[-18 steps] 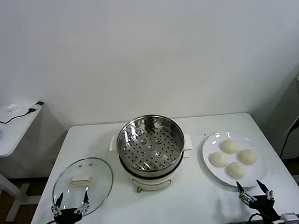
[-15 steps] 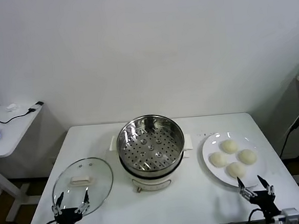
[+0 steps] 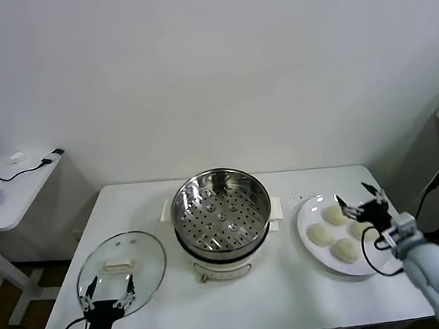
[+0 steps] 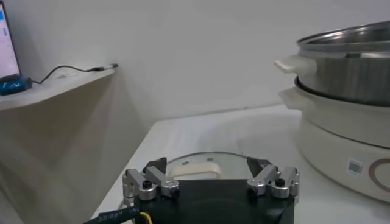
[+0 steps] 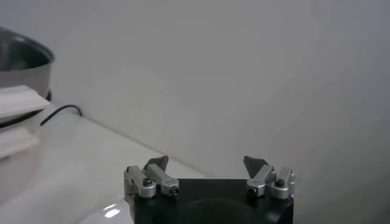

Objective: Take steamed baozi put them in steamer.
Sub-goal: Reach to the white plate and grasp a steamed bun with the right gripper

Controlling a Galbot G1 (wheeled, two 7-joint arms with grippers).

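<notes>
Four round baozi (image 3: 337, 233) clustered on the plate (image 3: 313, 246) at the desk's (image 3: 289, 295) right, domes up, no long axis. Steamer (image 3: 221, 209) mid-desk, mouth upward. Right claw (image 3: 361, 201) spread apart, raised over the plate's far side. Left claw (image 3: 106, 299) apart too, parked by the lid (image 3: 121, 268).

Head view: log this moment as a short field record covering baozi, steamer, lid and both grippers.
baozi: four steamed baozi on the white plate, right of the steamer
steamer: steamer at table centre, uncovered, perforated tray bare
lid: glass lid flat on the table, left of the steamer
right gripper: right gripper open, above the plate's far side, holding nothing
left gripper: left gripper open, idle at the near table edge by the lid
progress: no baozi in the steamer yet
</notes>
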